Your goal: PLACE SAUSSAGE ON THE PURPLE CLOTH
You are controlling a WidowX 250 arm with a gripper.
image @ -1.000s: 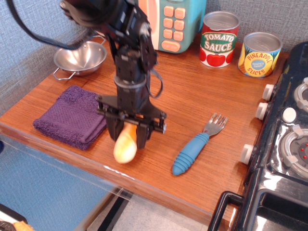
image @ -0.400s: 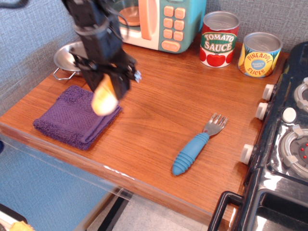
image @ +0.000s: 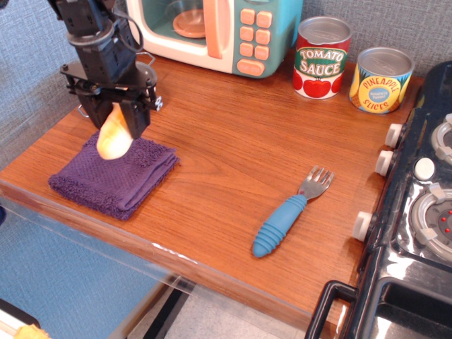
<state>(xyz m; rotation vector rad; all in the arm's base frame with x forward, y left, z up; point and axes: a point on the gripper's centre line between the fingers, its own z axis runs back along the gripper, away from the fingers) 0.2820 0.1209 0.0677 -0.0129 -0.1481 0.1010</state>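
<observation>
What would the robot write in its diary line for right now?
phase: carry | gripper: shut on saussage | saussage: hanging above purple cloth, not released | next: probably lower and open fingers

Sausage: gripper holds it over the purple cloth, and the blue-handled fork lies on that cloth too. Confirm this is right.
Not quite. The gripper does hold the sausage over the purple cloth, but the blue-handled fork lies on the bare wooden counter, well apart from the cloth, as the observation.image view shows.

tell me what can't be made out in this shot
- Upper end of the saussage: hidden inside the pincer.
- Whether the saussage touches the purple cloth: a single view cannot settle it.
- Metal bowl: almost wholly behind the arm.
- Microwave top: cut off by the upper edge.
- Stove: cut off at right.
</observation>
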